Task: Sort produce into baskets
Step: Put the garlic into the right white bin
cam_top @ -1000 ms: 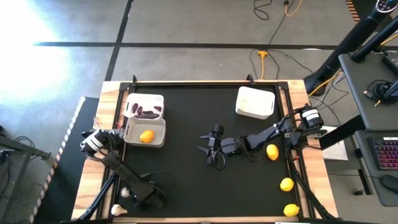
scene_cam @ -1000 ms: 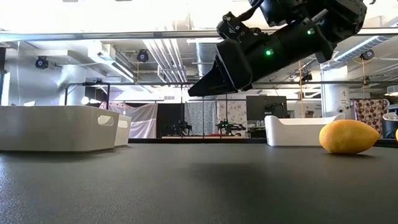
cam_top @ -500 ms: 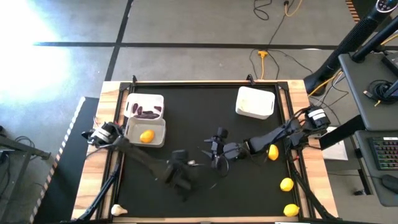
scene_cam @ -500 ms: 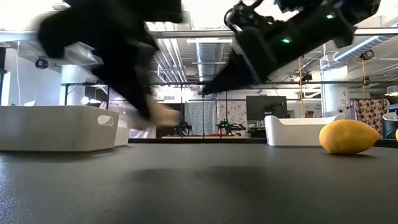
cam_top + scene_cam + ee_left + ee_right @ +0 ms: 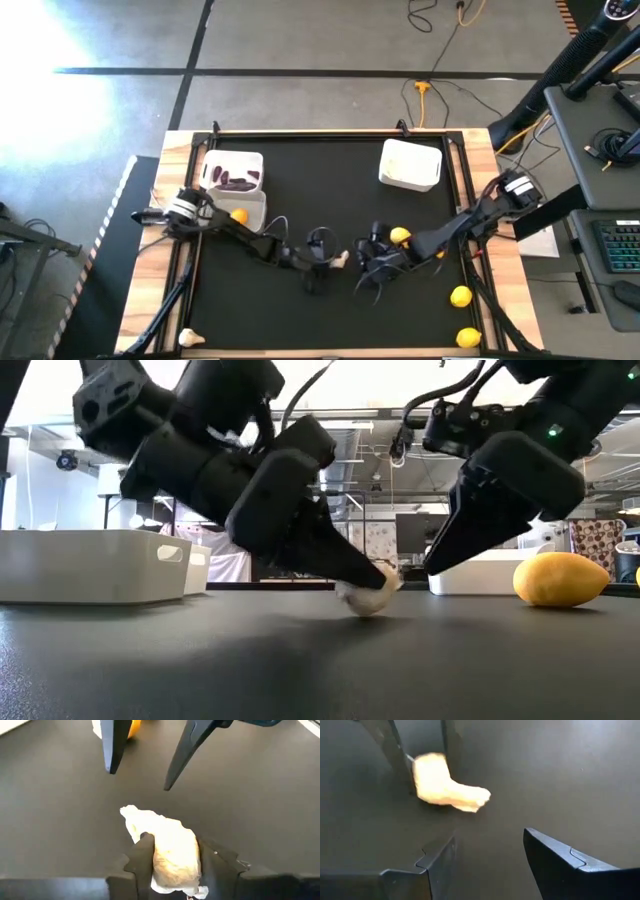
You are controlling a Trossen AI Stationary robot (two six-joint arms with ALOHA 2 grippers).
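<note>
A white garlic bulb (image 5: 172, 852) sits at the table's middle with my left gripper (image 5: 328, 260) shut on it. My right gripper (image 5: 490, 865) stands open just to the bulb's right, its fingers (image 5: 112, 750) pointing down at the mat and nothing between them. A lemon (image 5: 400, 236) lies behind it. Two more lemons (image 5: 460, 296) (image 5: 468, 338) lie near the right front corner. A second garlic bulb (image 5: 190, 337) lies at the left front corner. Of the baskets, one (image 5: 232, 170) holds purple pieces, one (image 5: 240, 215) holds a lemon, and one (image 5: 410, 163) stands far right. My left gripper pinches the garlic bulb's two sides (image 5: 155, 855) between its two fingers. The fingers come slanting down from the table's left. The bulb's pointed end (image 5: 127, 812) sticks out past the fingertips, and its underside (image 5: 365, 608) is down at the table top.
The two gripper tips stand close together at the table's middle. Both arms stretch inward over the black mat (image 5: 300, 190). Wooden rails (image 5: 180, 150) border the table on the left and right.
My left gripper has swung from the near left corner to the table's middle, tipping and rolling, carrying the garlic bulb down to the mat. My right gripper has moved toward the near right. The lemon beside the right arm still lies where it was.
</note>
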